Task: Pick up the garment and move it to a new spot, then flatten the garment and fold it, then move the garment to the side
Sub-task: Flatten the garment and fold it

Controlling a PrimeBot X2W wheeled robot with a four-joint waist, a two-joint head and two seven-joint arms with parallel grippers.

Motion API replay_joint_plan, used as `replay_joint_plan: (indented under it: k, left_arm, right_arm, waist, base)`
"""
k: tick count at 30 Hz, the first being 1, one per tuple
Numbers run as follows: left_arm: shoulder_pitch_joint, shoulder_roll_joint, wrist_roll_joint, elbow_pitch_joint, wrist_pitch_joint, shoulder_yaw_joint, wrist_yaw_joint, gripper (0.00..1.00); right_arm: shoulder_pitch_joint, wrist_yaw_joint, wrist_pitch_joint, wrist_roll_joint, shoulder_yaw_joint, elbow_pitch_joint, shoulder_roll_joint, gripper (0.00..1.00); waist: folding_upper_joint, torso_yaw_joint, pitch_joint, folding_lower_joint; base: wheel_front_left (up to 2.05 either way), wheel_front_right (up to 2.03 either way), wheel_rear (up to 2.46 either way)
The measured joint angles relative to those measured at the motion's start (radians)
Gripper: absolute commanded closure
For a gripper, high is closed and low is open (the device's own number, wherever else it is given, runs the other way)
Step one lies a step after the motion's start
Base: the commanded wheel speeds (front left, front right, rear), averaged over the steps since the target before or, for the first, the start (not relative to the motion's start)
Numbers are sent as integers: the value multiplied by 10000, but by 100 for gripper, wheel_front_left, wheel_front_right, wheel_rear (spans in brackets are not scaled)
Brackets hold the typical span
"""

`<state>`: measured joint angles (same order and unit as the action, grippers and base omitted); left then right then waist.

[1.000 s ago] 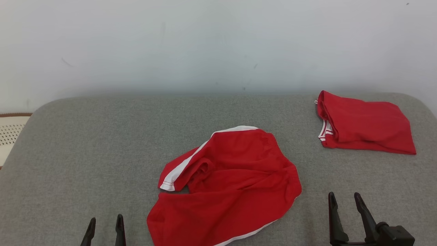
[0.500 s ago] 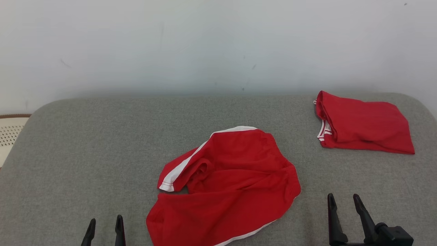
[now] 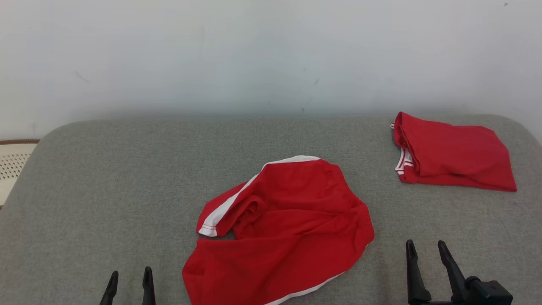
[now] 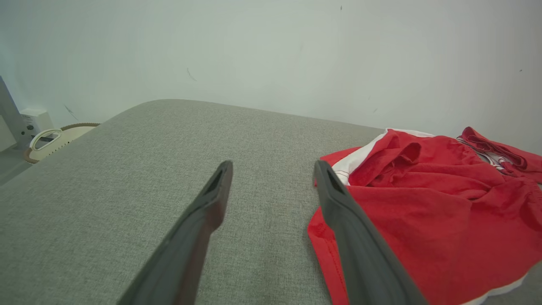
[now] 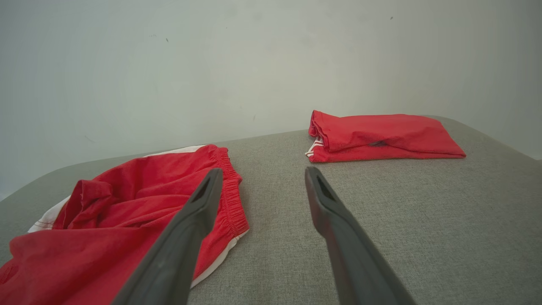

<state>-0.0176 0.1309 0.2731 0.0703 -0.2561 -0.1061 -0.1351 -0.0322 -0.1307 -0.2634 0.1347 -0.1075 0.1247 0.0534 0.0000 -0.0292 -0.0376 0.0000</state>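
A crumpled red garment [image 3: 288, 224] with white side stripes, a pair of shorts, lies in a heap at the middle front of the grey padded table [image 3: 127, 178]. It also appears in the left wrist view as the garment [image 4: 423, 212] on the right, and in the right wrist view as the garment [image 5: 127, 220] on the left. My left gripper [image 3: 130, 275] stands open at the lower left, apart from the cloth. To the right of the heap, my right gripper [image 3: 425, 249] is open too, with nothing between its fingers.
A second red garment [image 3: 453, 152], folded, rests at the table's back right corner, also seen as the folded garment [image 5: 381, 135]. A pale wall [image 3: 271, 55] rises behind the table. A cream perforated basket [image 3: 10, 163] sits off the left edge.
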Motion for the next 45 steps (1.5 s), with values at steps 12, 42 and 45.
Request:
replay_joint_plan:
  k: [12,42,45]
  left_arm:
    - [0,69,63,-31,2,-59,-67,0]
    - [988,-658,328,3981,25,-2573,1626,0]
    - [1220,-704,349,4370,-10,-2589,1699,0]
  right_arm:
    - [-2,0,0,2,17,10,-6,0]
    - [2854,0,865,1051,-1871,4502,1413,0]
    - [3220,0,740,1237,-2182,4999,1455,0]
  waist:
    - [0,64,30,0]
    - [0,311,677,1]
    - [1,362,776,1]
  base:
    - [0,0,0]
    - [0,0,0]
    - [0,0,0]
